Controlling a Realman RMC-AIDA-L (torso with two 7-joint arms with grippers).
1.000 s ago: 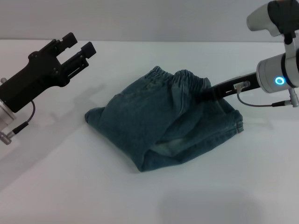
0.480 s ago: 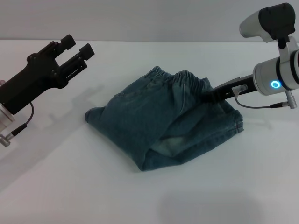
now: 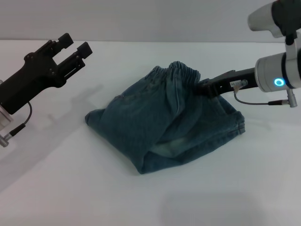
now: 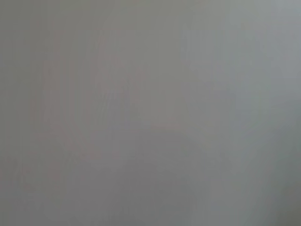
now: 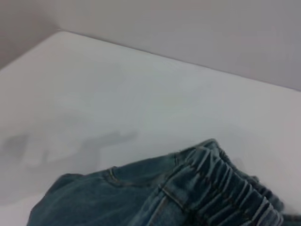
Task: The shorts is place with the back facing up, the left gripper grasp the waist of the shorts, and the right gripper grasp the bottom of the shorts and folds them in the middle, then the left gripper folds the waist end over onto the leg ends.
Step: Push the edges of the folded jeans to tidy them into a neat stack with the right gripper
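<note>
**Ana:** Head view first: which claw has the cloth?

**Ben:** The right gripper (image 3: 202, 88). Its fingers are closed on the waist (image 3: 181, 70), and the puckered band stands bunched and raised just ahead of the fingertips. That differs from the task wording, which gives this end to the other arm. The right wrist view agrees, with the waist (image 5: 221, 188) close under that camera.

**Ana:** And the left gripper (image 3: 74, 44)?

**Ben:** Its fingers are spread and empty. It hovers over the table (image 3: 56, 179), with the shorts (image 3: 164, 127) well apart from its tips. The left wrist view shows only blank grey.

**Ana:** Where does the fold go?

**Ben:** The shorts lie already doubled lengthwise. The leg ends (image 3: 197, 153) sit below and beyond the closed fingers, at the right end of the heap. I judge the step in hand to be carrying the waist over onto them.

**Ana:** How is that done well?

**Ben:** Lift only enough for the band to clear the layer beneath the fingers, then sweep it toward the hems in a low arc. Denim is stiff and heavy, so a high pull would likely drag the whole bundle. Let go only once the band lies flat past the crease. With one corner pinched, the far side of the band may lag and twist.
</note>
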